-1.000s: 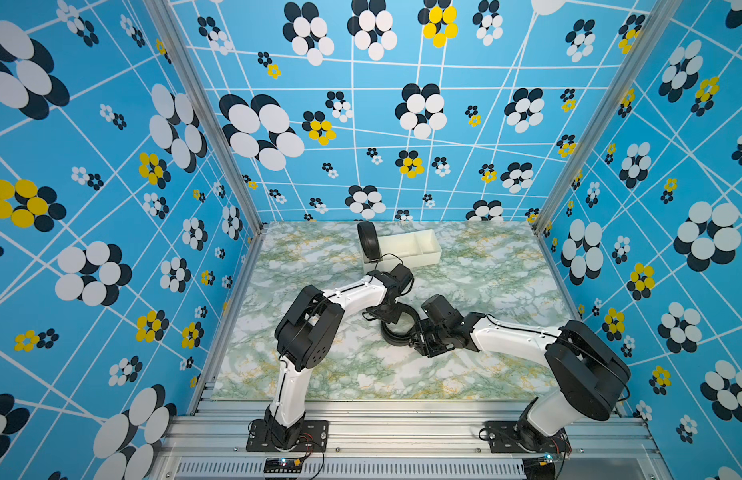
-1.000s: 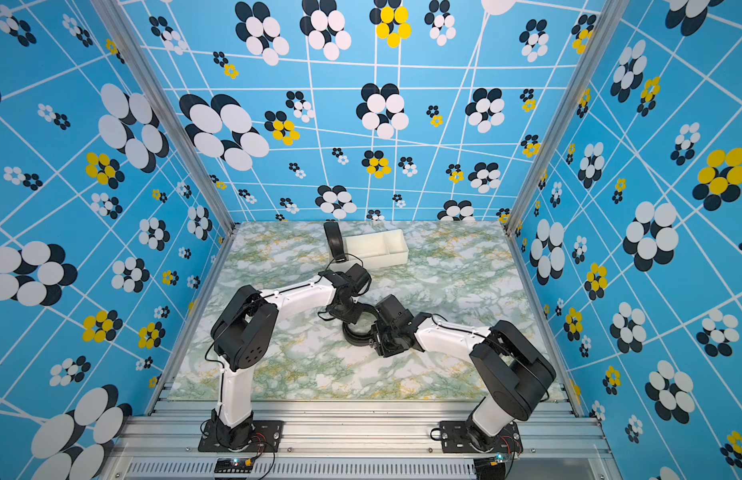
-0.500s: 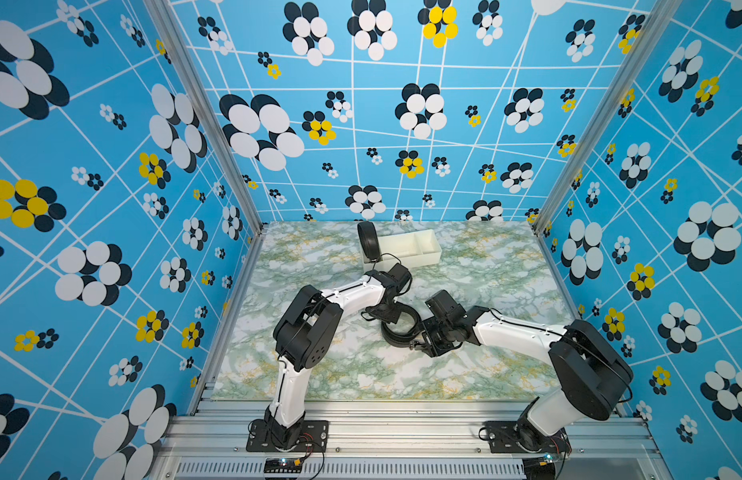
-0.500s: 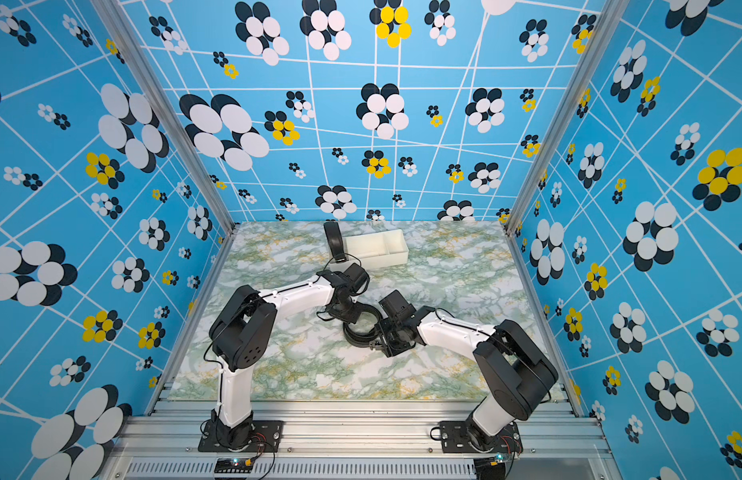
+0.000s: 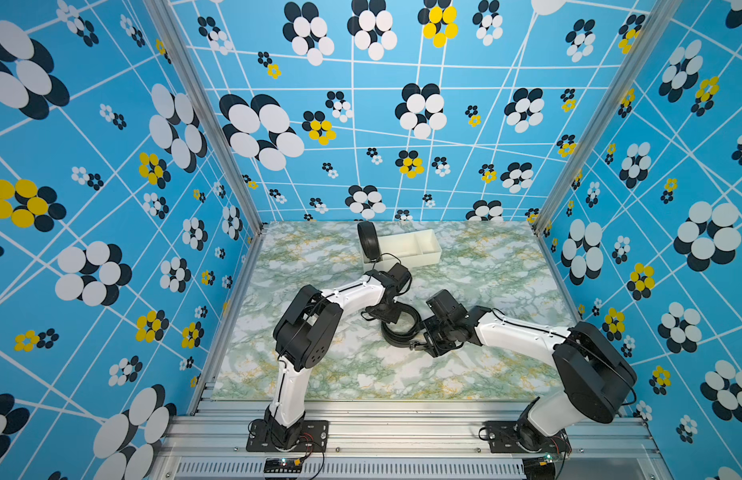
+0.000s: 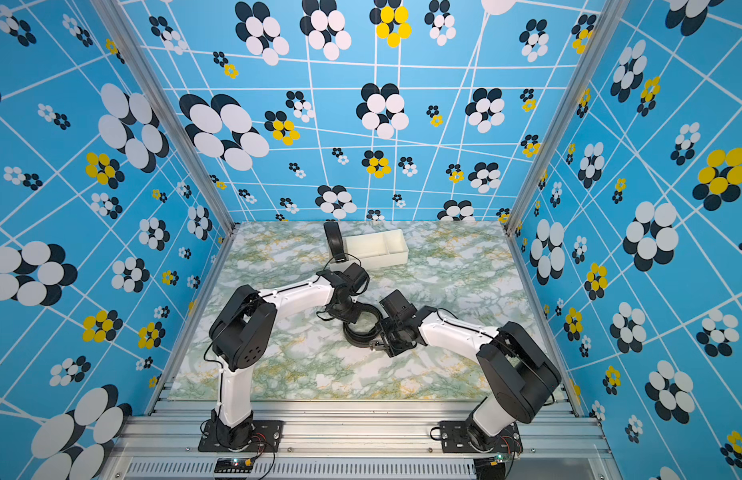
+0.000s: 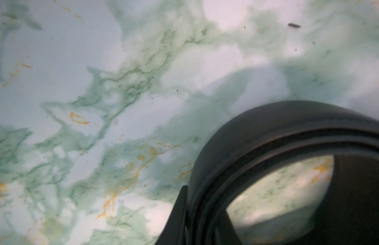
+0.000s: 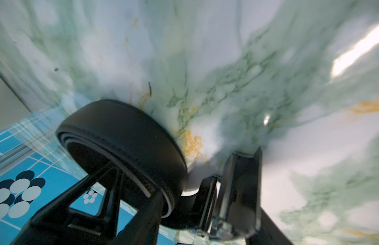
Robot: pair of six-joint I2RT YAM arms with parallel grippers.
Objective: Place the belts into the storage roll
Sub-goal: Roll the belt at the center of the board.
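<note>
A coiled black belt [image 5: 399, 329] lies flat on the marble table's middle, seen in both top views [image 6: 361, 330]. My left gripper [image 5: 386, 314] is shut on the coil's far wall; the left wrist view shows its fingers [image 7: 180, 203] pinching the strap layers [image 7: 269, 135]. My right gripper [image 5: 421, 338] is at the coil's right side. Its jaws stand open, one finger [image 8: 146, 212] inside the coil [image 8: 125, 135], with the metal buckle [image 8: 237, 191] between them. Another coiled belt [image 5: 369, 242] stands on edge at the left end of the cream storage roll [image 5: 419, 251].
The storage roll sits near the back wall, behind both arms. Patterned blue walls [image 5: 112, 249] close in the table on three sides, with metal corner posts [image 5: 568, 166]. Bare marble [image 5: 382, 374] lies between the arms' bases and the coil.
The right gripper's jaws have spread wider at the coil's buckle side and the wrist has shifted slightly. The left arm and the coil have stayed in place.
</note>
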